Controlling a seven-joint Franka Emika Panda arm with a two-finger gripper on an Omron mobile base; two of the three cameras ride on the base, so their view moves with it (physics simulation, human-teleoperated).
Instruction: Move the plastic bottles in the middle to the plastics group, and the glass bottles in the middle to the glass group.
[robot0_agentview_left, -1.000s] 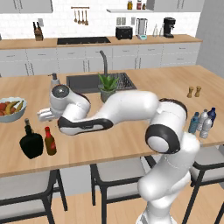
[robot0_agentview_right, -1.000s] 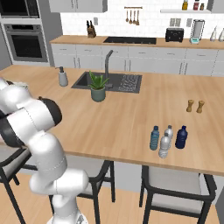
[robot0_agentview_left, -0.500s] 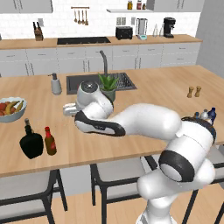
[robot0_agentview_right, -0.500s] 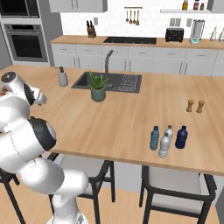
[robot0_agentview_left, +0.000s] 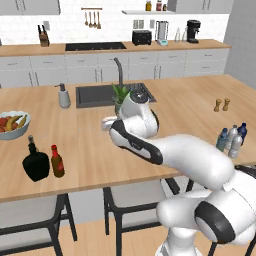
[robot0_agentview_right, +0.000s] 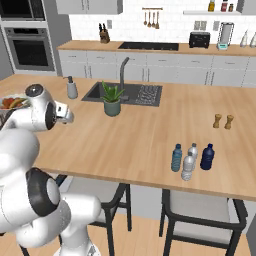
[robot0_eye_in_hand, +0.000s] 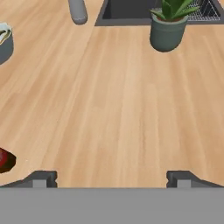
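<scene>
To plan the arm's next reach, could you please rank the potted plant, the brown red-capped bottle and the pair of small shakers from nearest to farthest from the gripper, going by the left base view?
1. Potted plant: just behind the gripper, by the sink.
2. Brown red-capped bottle: off to the left, near the counter's front edge, beside the black bottle.
3. Pair of small shakers: far to the right.

A slim brown bottle (robot0_agentview_left: 57, 161) stands upright at 3 o'clock of the squat black bottle (robot0_agentview_left: 35, 161); clear bottles (robot0_agentview_right: 191, 158) cluster upright together.

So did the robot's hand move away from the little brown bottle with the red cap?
Yes. In the left base view the hand has swung right, away from the brown bottle, and now sits near the potted plant by the sink.
</scene>
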